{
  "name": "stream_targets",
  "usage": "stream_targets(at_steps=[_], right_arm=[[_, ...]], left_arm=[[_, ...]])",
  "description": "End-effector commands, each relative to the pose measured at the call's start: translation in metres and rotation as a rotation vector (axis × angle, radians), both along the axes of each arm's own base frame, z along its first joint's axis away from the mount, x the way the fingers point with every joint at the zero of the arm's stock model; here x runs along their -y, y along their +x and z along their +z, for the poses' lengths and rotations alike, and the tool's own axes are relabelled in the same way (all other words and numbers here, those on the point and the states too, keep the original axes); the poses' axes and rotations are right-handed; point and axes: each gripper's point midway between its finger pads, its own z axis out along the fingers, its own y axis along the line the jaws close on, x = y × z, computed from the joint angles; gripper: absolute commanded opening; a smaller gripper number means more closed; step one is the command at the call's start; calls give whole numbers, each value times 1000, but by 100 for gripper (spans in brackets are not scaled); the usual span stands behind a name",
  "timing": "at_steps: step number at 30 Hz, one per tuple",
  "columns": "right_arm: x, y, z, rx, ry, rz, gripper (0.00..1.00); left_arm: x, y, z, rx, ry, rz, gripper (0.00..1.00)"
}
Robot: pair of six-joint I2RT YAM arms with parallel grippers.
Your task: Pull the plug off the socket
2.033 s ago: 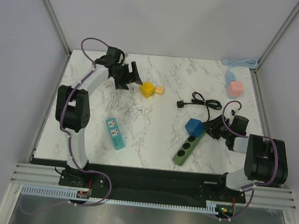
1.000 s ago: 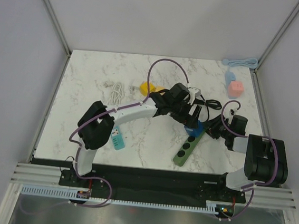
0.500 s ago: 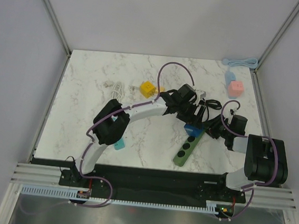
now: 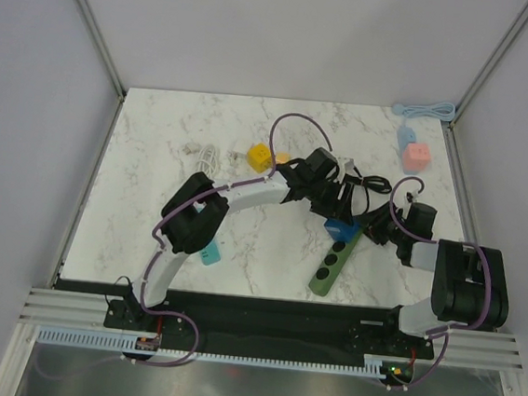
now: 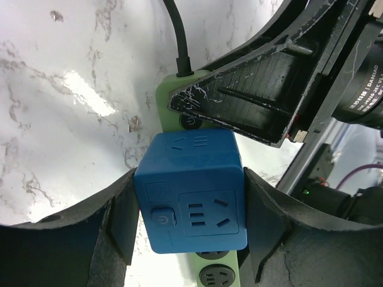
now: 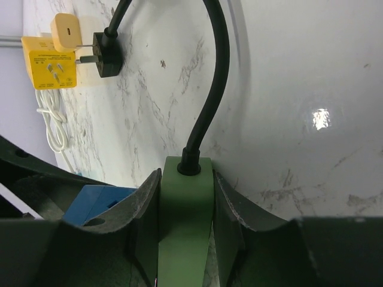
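A blue cube plug [image 4: 339, 230] sits plugged into the far end of a green socket strip [image 4: 330, 265] at the right of the table. My left gripper [image 4: 339, 215] reaches across from the left. In the left wrist view the left gripper [image 5: 188, 218] has both pads pressed on the sides of the blue cube plug [image 5: 191, 200], with the green strip [image 5: 163, 101] under it. My right gripper [image 6: 185, 209] is shut on the cable end of the green strip [image 6: 185, 203], next to the blue cube plug [image 6: 90, 203].
The strip's black cable [image 4: 368, 182] coils behind it and ends in a loose black plug [image 6: 108, 45]. A yellow cube [image 4: 260, 156] and a white cable [image 4: 207, 162] lie at the back left. A teal strip [image 4: 207, 252] lies under my left arm. A pink cube [image 4: 417, 157] sits at the far right.
My left arm swung from the table's far left across to the blue cube plug, and its jaws closed in on the cube's sides. The right gripper stayed on the green strip.
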Motion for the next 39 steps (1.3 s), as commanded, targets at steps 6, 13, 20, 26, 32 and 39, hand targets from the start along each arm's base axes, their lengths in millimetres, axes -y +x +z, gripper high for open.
stream_targets(at_steps=[6, 13, 20, 26, 32, 39], right_arm=[[17, 0, -16, 27, -175, 7, 0], [21, 0, -16, 24, -197, -10, 0], [22, -1, -16, 23, -200, -13, 0], [22, -1, -16, 23, -202, -13, 0], [22, -1, -16, 21, -203, -16, 0], [22, -1, -16, 21, -204, -15, 0]], left_arm=[[-8, 1, 50, 289, 41, 61, 2], [-5, -13, 73, 47, -264, 22, 2], [-10, -18, 77, -98, -369, 25, 2], [-31, -2, 54, 218, 39, 81, 2], [-52, 2, 46, 249, 92, 103, 2], [-46, -8, 67, -18, -201, 94, 2]])
